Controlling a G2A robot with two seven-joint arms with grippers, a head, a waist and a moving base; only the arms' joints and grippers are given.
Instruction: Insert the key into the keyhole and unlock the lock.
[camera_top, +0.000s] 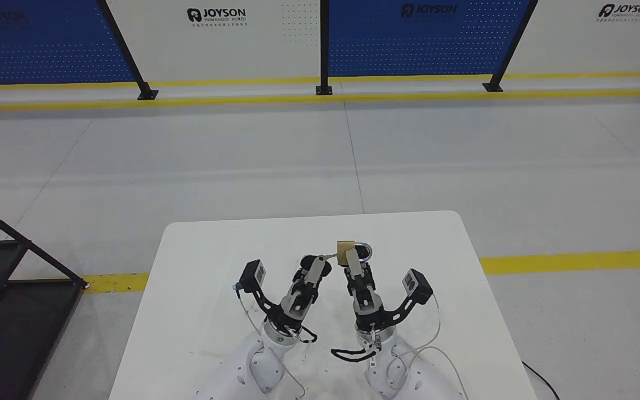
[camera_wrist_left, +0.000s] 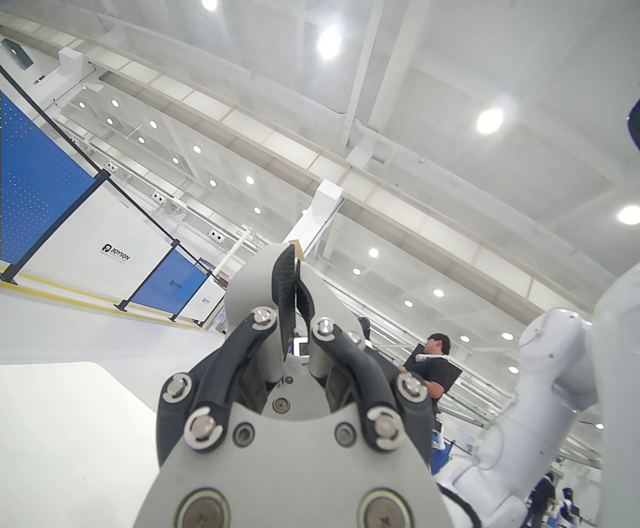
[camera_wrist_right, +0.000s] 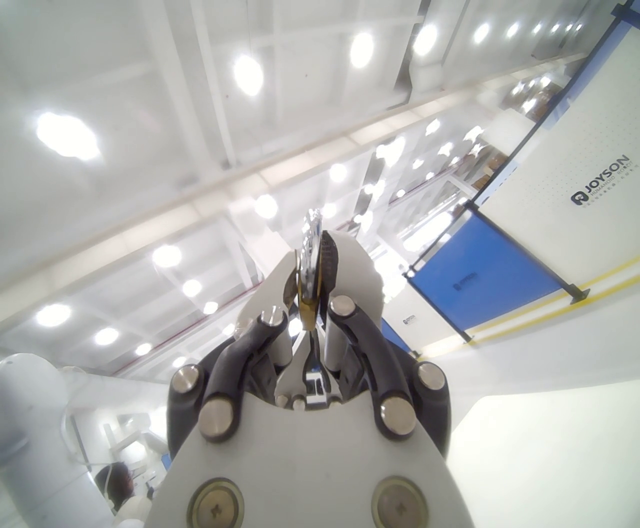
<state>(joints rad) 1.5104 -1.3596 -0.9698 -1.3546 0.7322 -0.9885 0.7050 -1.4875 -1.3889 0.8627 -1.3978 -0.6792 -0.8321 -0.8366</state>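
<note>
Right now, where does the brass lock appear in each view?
Top view: lock near the picture's middle, over the table.
Left wrist view: brass speck at the jaws' tip; lock or key, unclear.
Right wrist view: lock edge-on between the jaws.
Shared landmark: blue barrier panels.

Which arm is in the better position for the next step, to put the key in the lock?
Left. The left gripper is shut on a thin piece, probably the key, and its tip is close beside the lock. The right gripper only holds the lock up.
</note>
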